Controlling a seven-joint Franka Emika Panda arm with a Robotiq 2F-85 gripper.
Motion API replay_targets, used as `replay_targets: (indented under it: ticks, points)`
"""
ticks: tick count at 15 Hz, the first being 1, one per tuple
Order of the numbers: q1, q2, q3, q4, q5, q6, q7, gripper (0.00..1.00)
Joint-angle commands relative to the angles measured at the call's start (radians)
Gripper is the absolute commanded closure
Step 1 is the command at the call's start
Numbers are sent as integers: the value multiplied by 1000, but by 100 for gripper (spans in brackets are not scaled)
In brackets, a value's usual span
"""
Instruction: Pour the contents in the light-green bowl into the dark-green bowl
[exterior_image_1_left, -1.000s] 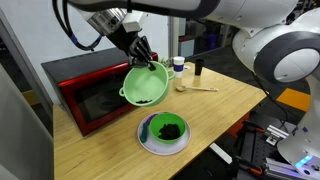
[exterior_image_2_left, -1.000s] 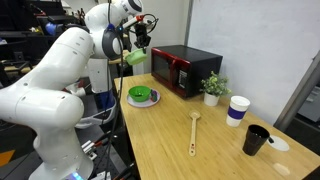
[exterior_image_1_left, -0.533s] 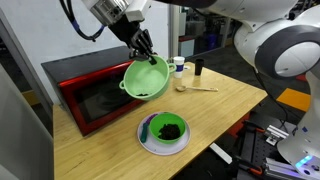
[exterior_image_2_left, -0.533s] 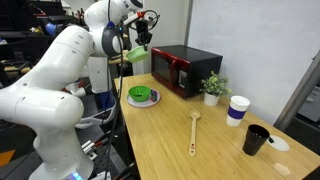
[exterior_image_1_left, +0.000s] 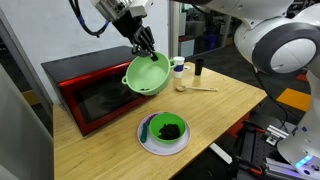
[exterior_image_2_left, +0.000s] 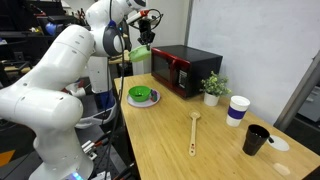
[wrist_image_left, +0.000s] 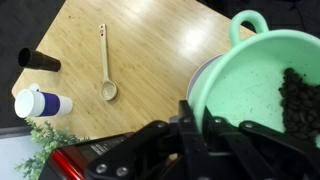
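My gripper (exterior_image_1_left: 144, 52) is shut on the rim of the light-green bowl (exterior_image_1_left: 148, 75) and holds it tilted in the air, in front of the microwave. In the wrist view the jaws (wrist_image_left: 198, 126) clamp the bowl's wall (wrist_image_left: 262, 85), and a clump of dark contents (wrist_image_left: 300, 100) lies inside it. The dark-green bowl (exterior_image_1_left: 160, 122) sits on a white plate (exterior_image_1_left: 147, 143) on the table below, with dark bits (exterior_image_1_left: 170, 129) in it. Both bowls also show in an exterior view: the light-green bowl (exterior_image_2_left: 138, 56) above the dark-green bowl (exterior_image_2_left: 141, 95).
A red microwave (exterior_image_1_left: 85, 90) stands behind the held bowl. A wooden spoon (exterior_image_2_left: 193, 132), a white cup (exterior_image_2_left: 237, 110), a black cup (exterior_image_2_left: 256, 140) and a small potted plant (exterior_image_2_left: 211, 88) are farther along the wooden table (exterior_image_1_left: 220, 110).
The gripper has lifted the light-green bowl higher and a little away from the plate. The dark-green bowl and plate have not moved.
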Motion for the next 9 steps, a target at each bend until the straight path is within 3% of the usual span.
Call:
replay_targets:
  ticks: [1, 9]
  points:
    - [-21, -26, 10, -29, 7, -12, -31, 97]
    - [-50, -22, 14, -40, 6, -4, -68, 97]
